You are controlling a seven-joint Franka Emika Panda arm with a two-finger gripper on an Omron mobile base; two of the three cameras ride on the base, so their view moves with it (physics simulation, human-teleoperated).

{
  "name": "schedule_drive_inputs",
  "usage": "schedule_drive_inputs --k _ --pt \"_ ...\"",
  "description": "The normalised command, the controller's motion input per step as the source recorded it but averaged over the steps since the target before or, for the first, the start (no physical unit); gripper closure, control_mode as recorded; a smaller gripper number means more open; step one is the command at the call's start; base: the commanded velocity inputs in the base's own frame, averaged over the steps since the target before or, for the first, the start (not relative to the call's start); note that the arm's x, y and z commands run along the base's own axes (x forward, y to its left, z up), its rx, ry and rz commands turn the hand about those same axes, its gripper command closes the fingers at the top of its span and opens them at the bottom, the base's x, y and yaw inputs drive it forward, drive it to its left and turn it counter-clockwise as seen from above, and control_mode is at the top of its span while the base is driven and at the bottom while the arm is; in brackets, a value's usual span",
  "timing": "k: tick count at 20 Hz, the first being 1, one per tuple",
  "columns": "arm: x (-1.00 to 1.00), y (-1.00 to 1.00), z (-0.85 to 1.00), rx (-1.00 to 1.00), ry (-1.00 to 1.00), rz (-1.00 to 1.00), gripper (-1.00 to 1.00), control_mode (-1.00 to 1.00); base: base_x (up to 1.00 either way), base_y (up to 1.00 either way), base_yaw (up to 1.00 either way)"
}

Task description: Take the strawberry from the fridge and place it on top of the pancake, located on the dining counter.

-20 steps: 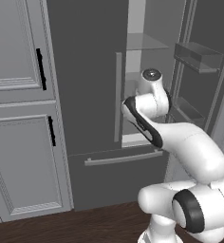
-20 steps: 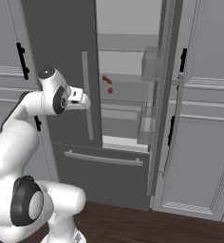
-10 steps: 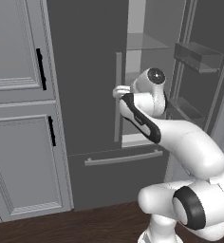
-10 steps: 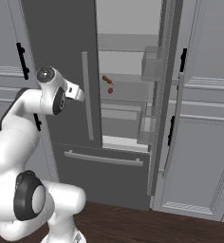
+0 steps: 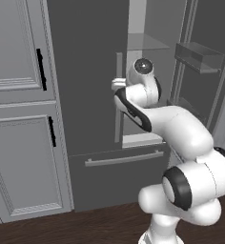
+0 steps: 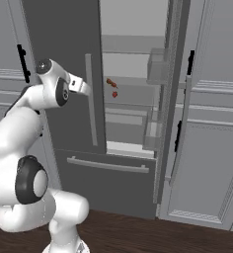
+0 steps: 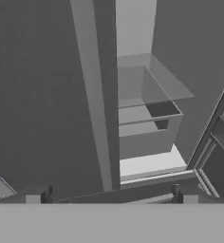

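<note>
Red strawberry (image 6: 114, 94) visible on the fridge (image 6: 133, 59) shelf from the right; jaws spread wide, empty.

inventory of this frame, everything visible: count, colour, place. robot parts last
fridge: 1, dark grey, centre; right door swung open, left door closed, pale grey inside.
fridge handles: silver bars, one upright on the left door, one across the bottom drawer.
strawberry: 1, bright red, on a shelf inside the fridge.
brownish food item: 1, brownish-orange, on that shelf just above-left of the strawberry in the right base view.
door bins: grey, on the inside of the open door.
cabinets: light grey panelled, black handles, either side of the fridge.
floor: dark wood.
arm: 1, white with dark joints, in front of the fridge.
gripper: 1, pale tips spread apart, nothing between them, aimed into the fridge opening.
</note>
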Motion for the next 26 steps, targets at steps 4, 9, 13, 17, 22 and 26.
schedule_drive_inputs --k 4,9,13,17,22,26 --pt "0.64 -0.12 -0.07 -0.03 0.01 -0.11 -1.0 -1.0 0.0 0.0 0.0" --pt "0.63 -0.04 -0.09 0.06 -0.1 0.01 -1.0 -1.0 0.0 0.0 0.0" --pt "0.27 -0.12 -0.09 0.08 -0.23 0.12 -1.0 -1.0 0.0 0.0 0.0" --pt "0.25 -0.01 -0.08 -0.01 -0.09 0.17 -1.0 -1.0 0.0 0.0 0.0" --pt "0.31 0.01 0.0 -0.06 0.01 0.08 -1.0 -1.0 0.0 0.0 0.0" --pt "0.3 0.0 0.0 -0.11 0.11 0.0 -1.0 -1.0 0.0 0.0 0.0"
